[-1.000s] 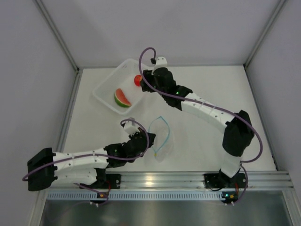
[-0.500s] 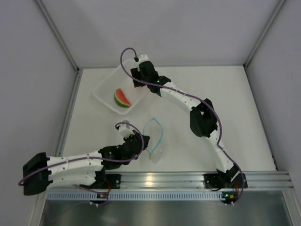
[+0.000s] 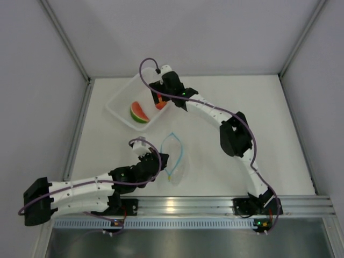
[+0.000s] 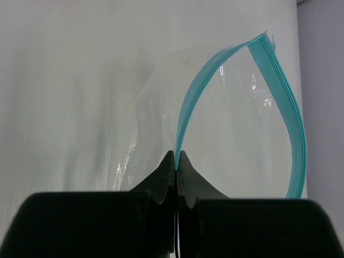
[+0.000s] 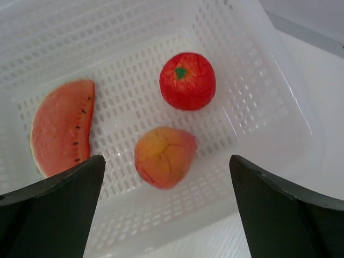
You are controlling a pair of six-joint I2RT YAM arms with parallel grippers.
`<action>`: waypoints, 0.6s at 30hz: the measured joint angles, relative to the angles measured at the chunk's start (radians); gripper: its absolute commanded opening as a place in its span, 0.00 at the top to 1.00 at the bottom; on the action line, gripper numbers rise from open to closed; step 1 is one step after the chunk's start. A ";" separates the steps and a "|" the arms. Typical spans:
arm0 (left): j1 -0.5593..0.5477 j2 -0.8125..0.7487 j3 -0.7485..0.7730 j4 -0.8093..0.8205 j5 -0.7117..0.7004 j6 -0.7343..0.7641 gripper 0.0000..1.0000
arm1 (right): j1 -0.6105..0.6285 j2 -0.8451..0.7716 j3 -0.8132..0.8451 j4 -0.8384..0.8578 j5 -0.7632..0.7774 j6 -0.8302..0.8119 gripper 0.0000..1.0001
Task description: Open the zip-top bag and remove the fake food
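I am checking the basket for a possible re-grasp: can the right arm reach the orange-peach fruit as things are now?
Probably yes. The right gripper hangs open directly over the basket, with the orange-peach fruit lying uncovered between its fingers; the tomato and watermelon wedge lie apart from it.

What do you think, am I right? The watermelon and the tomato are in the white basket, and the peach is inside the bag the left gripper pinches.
Not quite. The peach lies in the white basket too, beside the watermelon and the tomato; the right wrist view shows it. The bag the left gripper pinches looks empty.
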 measured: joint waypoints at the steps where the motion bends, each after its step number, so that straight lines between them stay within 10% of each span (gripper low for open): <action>1: 0.003 -0.001 0.002 -0.006 -0.002 0.007 1.00 | -0.001 -0.032 -0.048 0.005 -0.003 0.002 0.01; 18: 0.297 0.059 0.026 0.108 0.322 0.067 1.00 | -0.096 -1.191 -0.880 -0.046 0.116 0.066 0.01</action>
